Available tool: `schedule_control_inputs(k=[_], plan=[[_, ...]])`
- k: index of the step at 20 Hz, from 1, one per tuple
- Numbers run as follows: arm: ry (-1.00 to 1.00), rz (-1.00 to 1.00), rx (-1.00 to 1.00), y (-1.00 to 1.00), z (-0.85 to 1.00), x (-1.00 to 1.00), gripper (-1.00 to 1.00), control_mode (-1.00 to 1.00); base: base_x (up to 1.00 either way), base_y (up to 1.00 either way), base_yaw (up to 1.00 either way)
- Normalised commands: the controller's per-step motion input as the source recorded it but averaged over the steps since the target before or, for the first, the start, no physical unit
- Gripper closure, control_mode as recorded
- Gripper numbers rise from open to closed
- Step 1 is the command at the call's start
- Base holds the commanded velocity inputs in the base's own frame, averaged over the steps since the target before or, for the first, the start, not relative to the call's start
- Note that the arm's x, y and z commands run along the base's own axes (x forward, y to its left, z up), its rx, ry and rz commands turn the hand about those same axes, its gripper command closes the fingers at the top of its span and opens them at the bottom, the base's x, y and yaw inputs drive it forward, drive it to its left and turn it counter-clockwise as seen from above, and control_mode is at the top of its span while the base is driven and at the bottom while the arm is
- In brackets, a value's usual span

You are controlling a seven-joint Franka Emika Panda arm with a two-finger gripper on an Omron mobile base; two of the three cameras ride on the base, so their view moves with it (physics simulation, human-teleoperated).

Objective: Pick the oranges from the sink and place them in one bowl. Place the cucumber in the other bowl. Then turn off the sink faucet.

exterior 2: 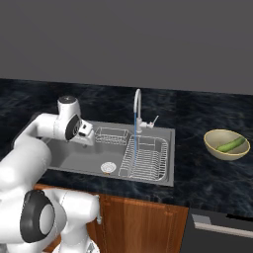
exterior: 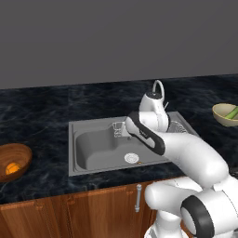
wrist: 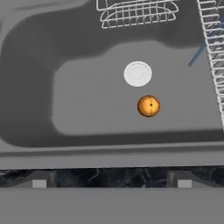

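Nearest the hand camera, at the bottom of the frame, two dark finger tips point(wrist: 38, 183) of the gripper point(wrist: 111, 183) stand far apart with nothing between them, above the front rim of the sink point(wrist: 87, 148). One orange point(wrist: 148, 106) lies on the basin floor, right of centre in the hand view, just below and right of the round drain point(wrist: 138, 73) and apart from it. A second orange point(exterior: 12, 168) already sits in the brown wooden bowl point(exterior: 21, 153) at the left edge of the left base view. The cucumber point(exterior 2: 231, 145) rests in the yellow bowl point(exterior 2: 215, 148) at the right of the right base view. Water point(exterior 2: 135, 136) runs from the faucet point(exterior 2: 138, 106) onto the wire rack point(exterior 2: 146, 158).

Handling judgement: the orange is probably light and firm, with a smooth, likely wet skin. Being round, it will roll on the steel floor if nudged from one side. Descend vertically, straddle the fruit across its widest part, and close evenly. A high or off-centre grip could squeeze it out sideways. Moderate pressure should hold it without bruising. Remaining steps appear to be this orange, then the faucet.
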Motion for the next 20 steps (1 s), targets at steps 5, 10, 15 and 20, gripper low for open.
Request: schedule_control_inputs(k=[5, 10, 15, 20], plan=[[0.00, 0.00, 0.05, -0.03, -0.05, 0.35, -1.00, -1.00, 0.00, 0.00, 0.00], [0.10, 0.00, 0.03, -0.03, -0.02, 0.25, -1.00, -1.00, 0.00, 0.00, 0.00], [0.28, -0.03, 0.00, -0.12, 0.00, 0.19, -1.00, -1.00, 0.00, 0.00, 0.00], [0.18, -0.04, 0.00, -0.04, 0.00, 0.25, -1.00, -1.00, 0.00, 0.00, 0.00]])
